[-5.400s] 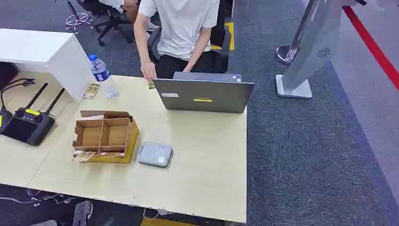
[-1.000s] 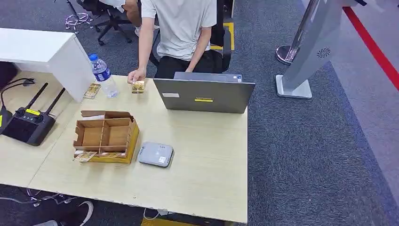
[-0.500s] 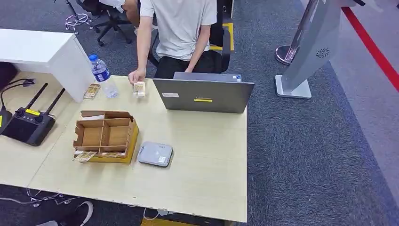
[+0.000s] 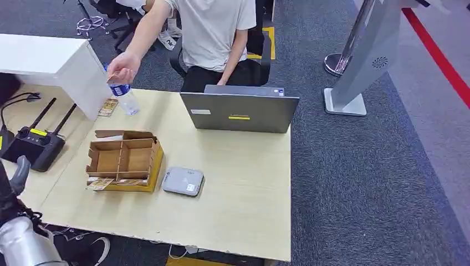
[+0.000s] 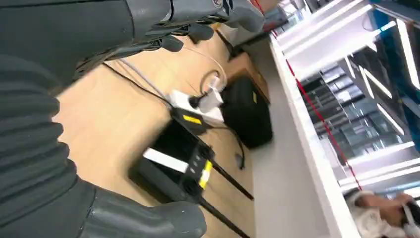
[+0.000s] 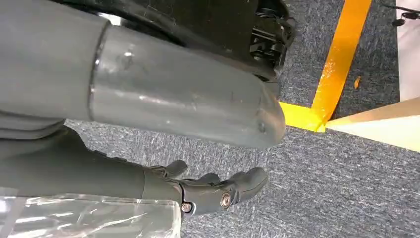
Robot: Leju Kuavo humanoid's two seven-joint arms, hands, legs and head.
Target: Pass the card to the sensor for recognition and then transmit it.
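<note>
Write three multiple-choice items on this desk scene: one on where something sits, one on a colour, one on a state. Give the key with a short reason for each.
1. Where is the grey sensor box?
A. Beside the cardboard organiser, on the table
B. On top of the laptop
C. On the carpet

2. What colour is the cap of the water bottle?
A. Red
B. Blue
C. Green

3. What state is the laptop in?
A. Closed flat
B. Lying upside down
C. Open, lid raised

Key: 1 A, the sensor box lies right next to the organiser's side. 2 B, the cap and label look blue. 3 C, the lid stands upright with its back towards the camera.
</note>
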